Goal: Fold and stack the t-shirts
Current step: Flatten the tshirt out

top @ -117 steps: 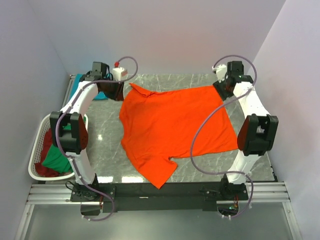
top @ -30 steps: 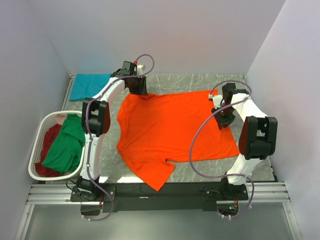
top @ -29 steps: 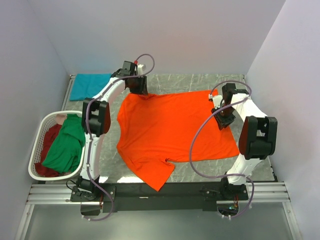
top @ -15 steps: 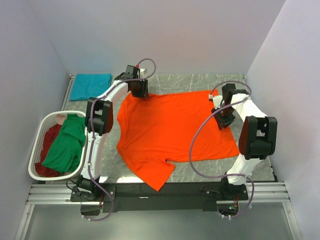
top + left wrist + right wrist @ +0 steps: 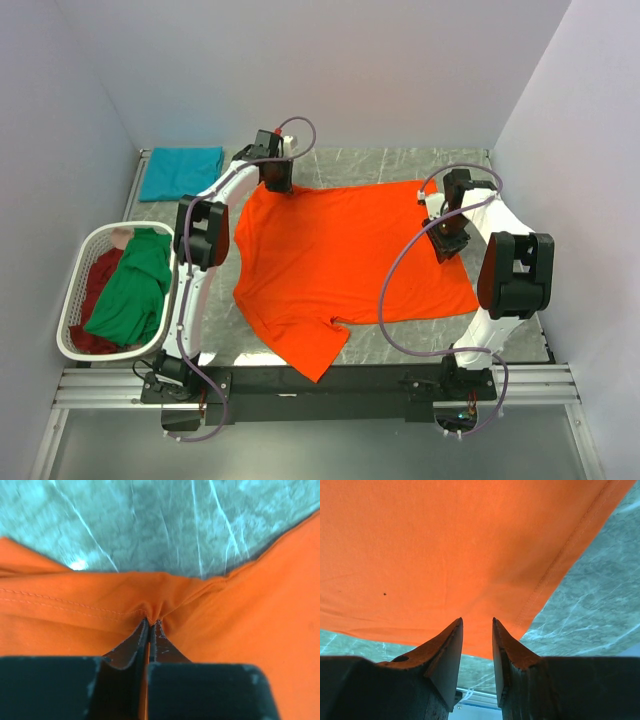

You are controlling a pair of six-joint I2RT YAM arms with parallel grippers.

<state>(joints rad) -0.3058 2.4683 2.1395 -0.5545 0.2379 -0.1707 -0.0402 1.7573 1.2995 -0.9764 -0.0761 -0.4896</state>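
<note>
The bright orange t-shirt (image 5: 340, 255) lies spread flat over the marble table. My left gripper (image 5: 277, 184) is at its far left edge, shut on a pinched fold of orange cloth (image 5: 155, 611); the fingertips (image 5: 161, 639) meet in the left wrist view. My right gripper (image 5: 447, 240) hovers over the shirt's right edge (image 5: 560, 560), jaws slightly apart with nothing between them (image 5: 477, 622). The teal t-shirt (image 5: 180, 172) lies folded at the far left corner. The green t-shirt (image 5: 132, 288) and the dark red one (image 5: 92, 285) lie in the basket.
The white slatted laundry basket (image 5: 72, 345) stands on the table's left side. Walls close in on the left, back and right. The arm bases sit on the rail (image 5: 320, 385) at the near edge. A sleeve (image 5: 305, 352) hangs towards that edge.
Over the last second my left gripper has shifted a little to the right along the shirt's far edge, still holding the cloth. The right arm has barely moved.
</note>
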